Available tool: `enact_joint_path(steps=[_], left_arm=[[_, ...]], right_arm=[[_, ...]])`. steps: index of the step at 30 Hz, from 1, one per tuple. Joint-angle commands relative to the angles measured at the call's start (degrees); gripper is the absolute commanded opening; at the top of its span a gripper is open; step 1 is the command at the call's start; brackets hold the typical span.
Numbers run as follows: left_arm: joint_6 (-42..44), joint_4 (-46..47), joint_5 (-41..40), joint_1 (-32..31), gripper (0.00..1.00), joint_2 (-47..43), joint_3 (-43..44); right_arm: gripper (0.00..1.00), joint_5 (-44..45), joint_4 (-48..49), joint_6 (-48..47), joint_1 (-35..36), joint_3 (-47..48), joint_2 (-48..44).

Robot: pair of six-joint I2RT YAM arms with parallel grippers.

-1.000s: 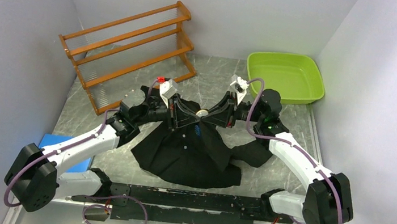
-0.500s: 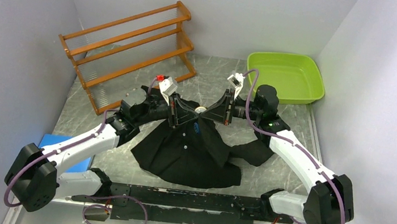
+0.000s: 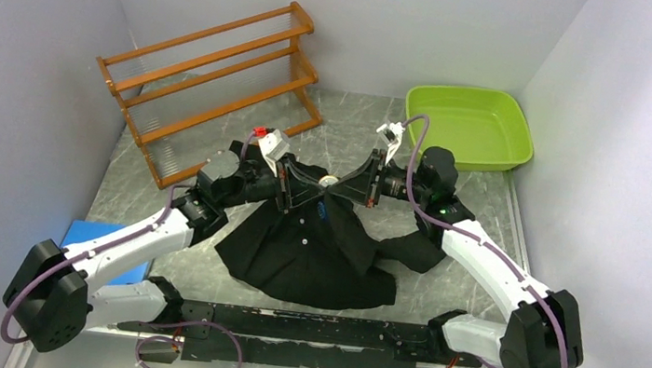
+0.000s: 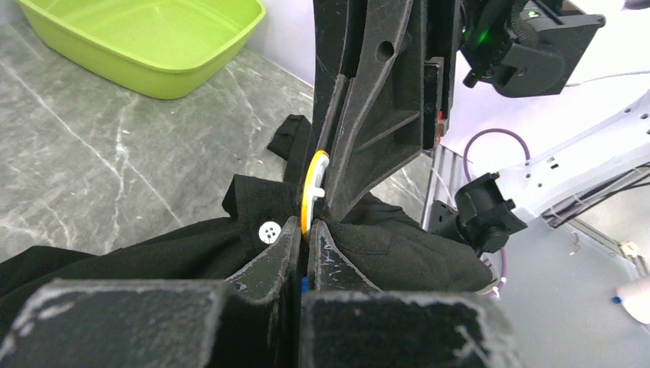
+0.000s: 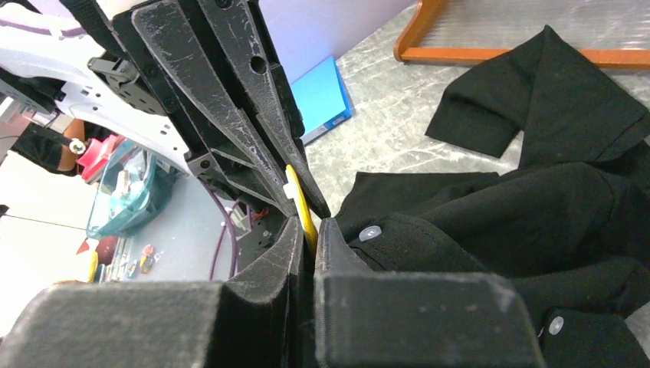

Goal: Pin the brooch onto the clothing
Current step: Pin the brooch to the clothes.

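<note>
The clothing (image 3: pixel 313 258), a black shirt with pale buttons, lies crumpled on the table in front of both arms. Its collar end is lifted where the two grippers meet. The brooch (image 3: pixel 329 182) is a flat disc with a yellow rim, seen edge-on in the left wrist view (image 4: pixel 313 188) and the right wrist view (image 5: pixel 301 201). My left gripper (image 4: pixel 306 227) is shut on its lower edge, close beside a shirt button (image 4: pixel 267 231). My right gripper (image 5: pixel 310 224) is shut on the same disc from the opposite side. The black shirt (image 5: pixel 536 215) bunches right beside both pairs of fingertips.
A wooden two-tier rack (image 3: pixel 213 76) stands at the back left. A green tub (image 3: pixel 468 126) sits at the back right. A blue flat object (image 3: pixel 95 240) lies near the left arm's base. Grey walls close in both sides.
My right gripper has closed onto the brooch, and its wrist has shifted slightly to the left. The left gripper stays shut, and the left forearm has shifted a little.
</note>
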Motion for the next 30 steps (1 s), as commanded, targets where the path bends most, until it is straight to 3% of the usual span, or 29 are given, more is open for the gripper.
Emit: enact_joint_path(steps=[1,6,10,18,30], left_arm=[[4.0,-2.4,4.0,-3.3,0.03,-4.3,1.4],[9.8,-13.3,2.4,-4.4,0.03,-4.4,6.7],[11.7,-16.4,2.1,-5.1,0.03,-3.8,8.5],[7.5,-6.8,-1.0,-5.5,0.03,-5.1,0.1],[2.7,3.8,-3.8,-5.5,0.03,-3.3,-5.7]], right_arm=[[0.00,15.4,-4.9,-1.7,-0.9,5.0,-0.4],[0.00,18.9,-10.3,-2.6,-0.9,6.9,0.4],[0.00,20.8,-7.3,-0.4,-0.9,4.7,-0.8],[0.00,21.3,12.0,8.4,-1.1,-5.1,-4.9],[0.00,20.6,23.9,12.4,-1.5,-10.1,-7.0]])
